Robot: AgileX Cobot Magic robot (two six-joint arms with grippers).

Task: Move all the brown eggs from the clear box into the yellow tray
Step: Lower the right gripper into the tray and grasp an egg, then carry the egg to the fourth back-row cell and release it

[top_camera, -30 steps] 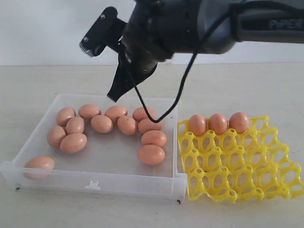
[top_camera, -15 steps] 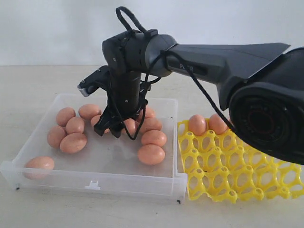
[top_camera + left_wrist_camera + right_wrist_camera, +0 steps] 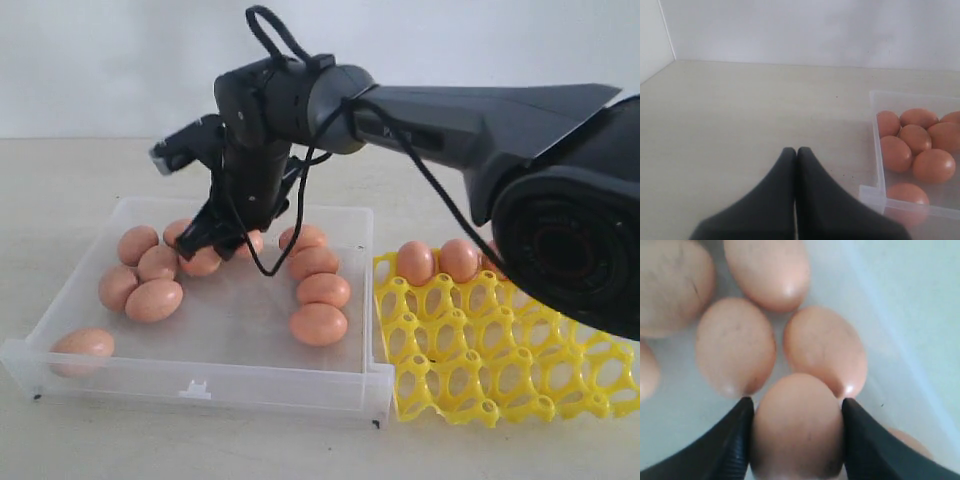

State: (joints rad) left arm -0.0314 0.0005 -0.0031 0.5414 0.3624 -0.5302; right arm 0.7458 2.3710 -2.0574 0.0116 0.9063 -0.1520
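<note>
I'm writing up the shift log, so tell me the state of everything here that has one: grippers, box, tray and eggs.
Clear box, upright, open-topped, not yet emptied.
Loose eggs, whole, lying on the box floor.
Right gripper, down in the box, closed on pinched egg.
Left gripper, shut, empty, outside the box.
Yellow tray, flat, only back-row cups occupied.

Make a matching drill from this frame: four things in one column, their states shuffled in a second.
Things
1. left gripper
2. right gripper
3. yellow tray
4. clear box

States
A. loose eggs lying on its floor
B. shut, above the table
C. seated eggs along its far row
D. brown egg between its jaws

Pairs: 1-B, 2-D, 3-C, 4-A
</note>
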